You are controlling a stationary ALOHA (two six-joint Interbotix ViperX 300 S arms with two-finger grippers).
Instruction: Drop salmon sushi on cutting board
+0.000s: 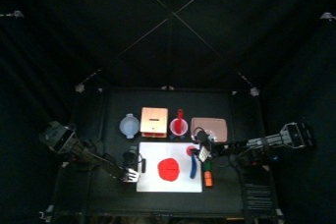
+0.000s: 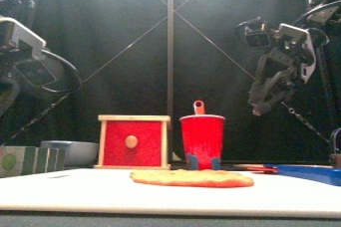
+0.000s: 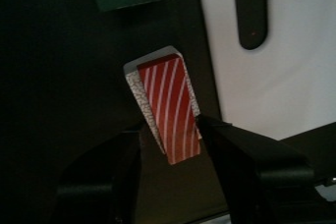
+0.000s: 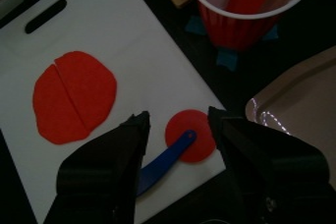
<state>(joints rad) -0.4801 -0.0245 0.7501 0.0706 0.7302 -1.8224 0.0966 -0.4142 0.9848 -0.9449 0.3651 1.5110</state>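
Left hand spread wide, holding nothing. Salmon sushi lies between its jaws in lower centre of the left wrist frame, on the dark table just left of the cutting board. Long axis runs roughly away from the hand, slightly tilted. Left arm nearer. Contact unclear.

Right hand open, empty, over the board.

The left black arm reached in low from the left, its gripper spread wide, jaws apart. The right black arm hung raised on the right side, its gripper pointing downward with both jaws standing clearly apart too.
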